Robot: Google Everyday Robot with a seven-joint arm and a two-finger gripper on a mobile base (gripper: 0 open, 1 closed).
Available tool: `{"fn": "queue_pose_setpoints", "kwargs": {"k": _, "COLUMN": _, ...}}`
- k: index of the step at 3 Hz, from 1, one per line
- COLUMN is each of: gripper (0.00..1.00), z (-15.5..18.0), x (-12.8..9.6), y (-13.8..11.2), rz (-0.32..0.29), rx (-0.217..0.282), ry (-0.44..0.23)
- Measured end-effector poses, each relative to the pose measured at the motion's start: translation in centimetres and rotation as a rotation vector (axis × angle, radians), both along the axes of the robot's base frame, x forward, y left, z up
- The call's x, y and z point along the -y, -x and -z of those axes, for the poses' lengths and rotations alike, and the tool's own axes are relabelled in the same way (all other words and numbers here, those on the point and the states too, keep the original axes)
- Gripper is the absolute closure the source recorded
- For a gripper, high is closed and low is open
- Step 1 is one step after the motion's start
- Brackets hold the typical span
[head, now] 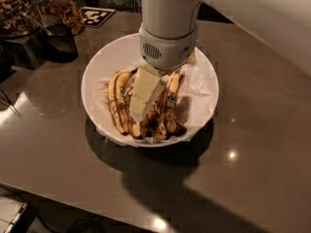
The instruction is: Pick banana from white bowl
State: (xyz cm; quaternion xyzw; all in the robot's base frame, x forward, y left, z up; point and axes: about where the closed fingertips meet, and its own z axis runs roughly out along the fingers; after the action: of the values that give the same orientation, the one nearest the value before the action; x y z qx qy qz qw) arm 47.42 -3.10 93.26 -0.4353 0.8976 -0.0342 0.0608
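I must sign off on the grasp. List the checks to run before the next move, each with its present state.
1. Gripper low inside the large round glossy white bowl, among the fruit: not ok.
2. Overripe brown-blotched yellow banana with blue sticker in the bowl, just picture-right of the gripper: ok.
3. Grip on that banana: none yet.
4. Yellower bananas pressed close on the gripper's other side, could be caught instead: not ok.
5. Bowl resting flat on the dark brown table: ok.
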Motion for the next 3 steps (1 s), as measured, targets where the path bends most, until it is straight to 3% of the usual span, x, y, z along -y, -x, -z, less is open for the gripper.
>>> {"fn": "queue_pose_setpoints", "kwargs": {"k": 1, "gripper": 0.00, "z": 0.35, "x": 0.50, "y": -0.68, "rz": 0.082, "rx": -0.024, "ry": -0.026}}
{"fn": "queue_pose_setpoints", "kwargs": {"k": 3, "gripper": 0.05, "z": 1.05, "x": 0.83, "y": -1.56, "rz": 0.164, "rx": -0.059, "ry": -0.051}}
